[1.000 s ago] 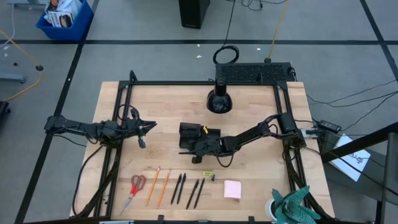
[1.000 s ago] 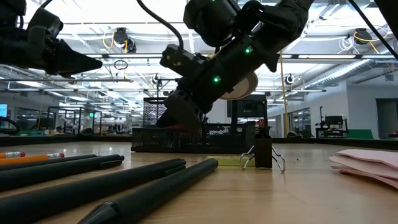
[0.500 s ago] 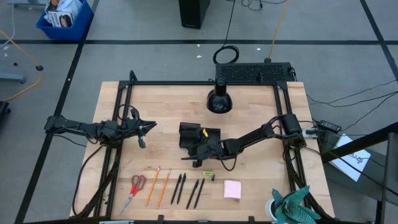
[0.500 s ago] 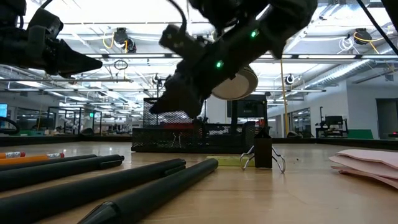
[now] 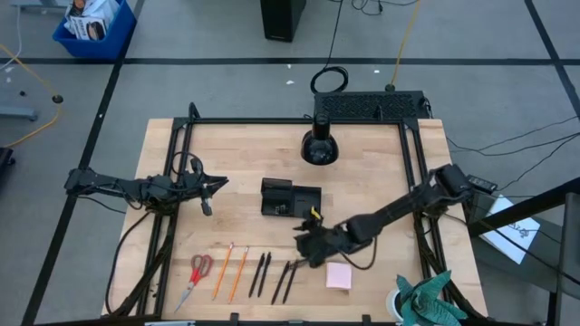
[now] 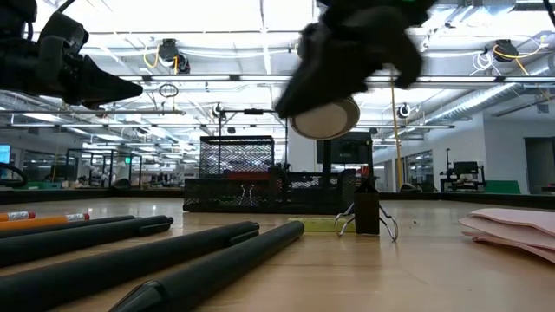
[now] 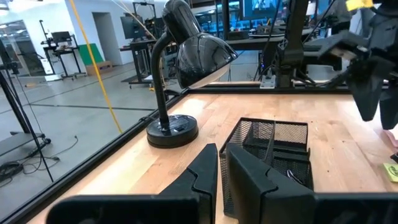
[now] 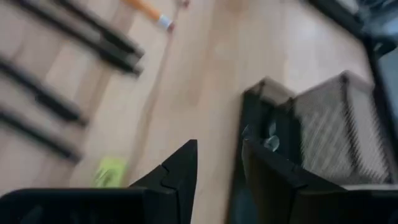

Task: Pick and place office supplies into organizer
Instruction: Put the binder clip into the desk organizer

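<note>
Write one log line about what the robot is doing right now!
right claw: open, empty, above wooden table between black mesh organizer and thin black pens | left claw: waiting, table's left side | pink sticky-note pad: on table

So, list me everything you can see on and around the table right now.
organizer: one, black mesh, table centre
lamp: one, black, behind the organizer
scissors: one pair, red handles, front left
pencils: two, orange, beside the scissors
pens: four, black, front centre
sticky pad: one, pink, front right
small tag: one, yellow-green, between pens and organizer
clip: one, dark, by the tag
bin: one, blue, floor at far left
left gripper: one, dark, waiting at table left
right gripper: one, dark, open and empty, above the pens' end
</note>
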You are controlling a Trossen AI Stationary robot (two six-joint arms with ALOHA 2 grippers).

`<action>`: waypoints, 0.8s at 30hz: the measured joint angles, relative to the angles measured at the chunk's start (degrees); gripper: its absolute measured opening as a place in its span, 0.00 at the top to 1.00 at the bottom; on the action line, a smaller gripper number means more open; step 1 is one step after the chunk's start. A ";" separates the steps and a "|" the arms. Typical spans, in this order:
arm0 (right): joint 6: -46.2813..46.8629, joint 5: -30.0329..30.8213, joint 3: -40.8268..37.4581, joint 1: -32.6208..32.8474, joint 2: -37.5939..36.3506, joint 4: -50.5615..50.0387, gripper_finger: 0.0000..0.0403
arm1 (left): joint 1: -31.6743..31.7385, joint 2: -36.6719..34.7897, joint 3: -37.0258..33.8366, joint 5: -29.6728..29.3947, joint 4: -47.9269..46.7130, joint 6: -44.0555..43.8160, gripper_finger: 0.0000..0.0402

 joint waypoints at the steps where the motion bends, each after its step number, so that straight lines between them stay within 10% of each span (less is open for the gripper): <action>1: 1.84 0.07 -0.84 0.59 -0.14 -0.19 0.70 | 0.02 -0.02 0.00 0.00 0.00 -0.01 0.90; 7: 14.16 0.06 -7.66 2.17 -1.15 3.54 0.71 | 0.00 -0.02 0.00 0.00 0.14 -0.50 0.90; 24: 9.97 -0.91 -11.46 2.91 -3.97 6.42 0.71 | 0.02 -0.02 0.00 0.37 0.09 -2.91 0.90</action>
